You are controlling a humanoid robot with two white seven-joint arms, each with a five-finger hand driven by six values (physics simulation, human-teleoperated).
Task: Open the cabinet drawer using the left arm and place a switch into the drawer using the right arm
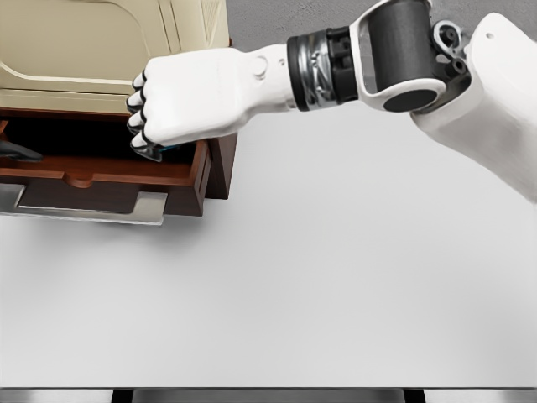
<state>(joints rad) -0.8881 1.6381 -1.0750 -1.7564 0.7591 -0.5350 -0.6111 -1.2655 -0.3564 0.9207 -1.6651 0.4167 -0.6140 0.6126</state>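
Drawer (101, 172): standing pulled out from the cabinet (109, 50), dark reddish wood, front edge facing the camera, a pale metal handle (92, 204) running along its lower front.
Cabinet: sitting at the upper left corner of the table (336, 277), cream panelled body above, dark wood side showing just right of the drawer.
Right hand (189, 101): reaching in from the right across the cabinet's corner, hovering over the right end of the open drawer, knuckles toward the camera.
Fingers (138, 105): curling tightly downward, dark tips bunched together, closing on something small.
Switch (155, 151): only a sliver peeking out below the fingertips, dark-grey with a blue tint, hanging just above the drawer's right inner corner; shape too hidden to be telling more.
Contact with drawer: cannot tell whether the switch is touching the drawer wall or floor.
Obstruction: the hand itself is blocking most of the drawer's right half and the cabinet's lower edge.
Drawer interior: lying in shadow; a dark object (18, 151) is showing at the far left, unclear what it is.
Table: plain white, spreading below and right of the cabinet.
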